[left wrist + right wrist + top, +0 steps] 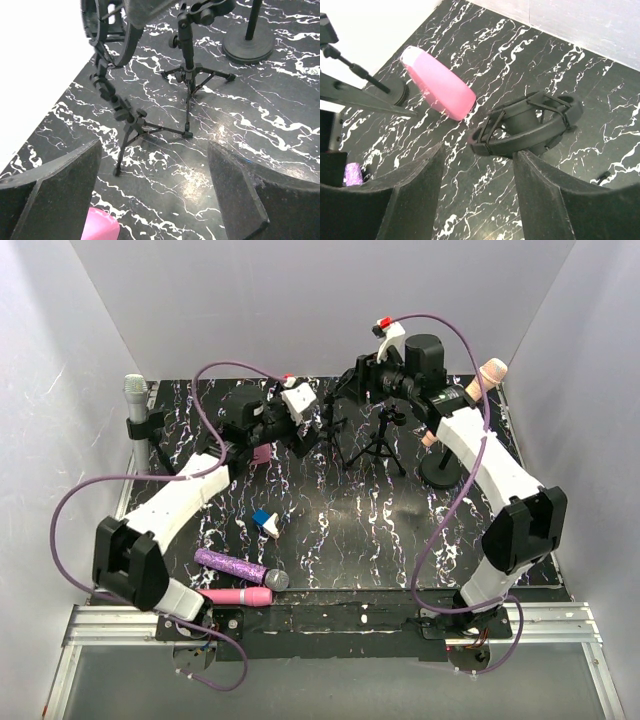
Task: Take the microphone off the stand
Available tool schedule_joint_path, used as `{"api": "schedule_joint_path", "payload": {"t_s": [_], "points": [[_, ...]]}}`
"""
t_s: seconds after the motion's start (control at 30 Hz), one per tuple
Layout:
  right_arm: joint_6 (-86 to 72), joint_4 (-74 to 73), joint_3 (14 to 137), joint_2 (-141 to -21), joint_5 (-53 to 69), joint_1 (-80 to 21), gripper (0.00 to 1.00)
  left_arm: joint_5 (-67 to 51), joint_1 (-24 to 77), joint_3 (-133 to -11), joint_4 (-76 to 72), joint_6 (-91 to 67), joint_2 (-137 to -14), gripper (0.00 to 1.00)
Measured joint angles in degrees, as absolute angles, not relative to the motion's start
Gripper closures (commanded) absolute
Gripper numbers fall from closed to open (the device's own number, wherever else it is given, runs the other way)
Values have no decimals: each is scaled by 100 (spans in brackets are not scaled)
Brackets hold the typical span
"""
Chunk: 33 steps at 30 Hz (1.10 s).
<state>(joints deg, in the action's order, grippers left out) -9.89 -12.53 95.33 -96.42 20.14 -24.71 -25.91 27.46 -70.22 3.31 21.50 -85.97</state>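
No microphone, as far as I can make out, sits inside the black ring-shaped shock mount (492, 142). The mount tops the thin black tripod stand (131, 125) at mid-table, toward the back. The cage seems to grip nothing.

The right gripper (479, 152) hovers near the mount, looking down on it, with its jaws parted and nothing between them. From its fingers the empty mount lies at about one o'clock, close but not touched. The left gripper (154, 150) is spread wide and empty too, lower and further off, with the mount up at eleven o'clock. Likely the two flank the stand to share the job.

A pink tapered block (440, 85) lies on the black white-veined tabletop (330, 530), at ten o'clock from the right fingers.
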Motion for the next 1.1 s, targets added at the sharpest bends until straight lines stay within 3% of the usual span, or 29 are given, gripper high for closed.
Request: {"api": "schedule_joint_path", "payload": {"t_s": [0.27,0.47,0.73,0.9,1.1], "points": [[-972,-1688,9413,-8801,2502,-2421,34,-2665,2746,-6794,790,2261,-7507,12],[-834,-1865,9443,-8458,2856,-2403,36,-2888,2746,-6781,895,2292,-7588,11],[-268,-2515,9096,-7723,2596,-2147,36,-3223,2746,-6871,-12,2499,-8829,11],[-274,-2550,8654,-6790,2567,-1865,36,-3079,2749,-7568,-311,2502,-10130,11],[-438,-2292,8449,-6497,2611,-1750,36,-2895,2746,-8058,-679,2606,-10702,11]]}}
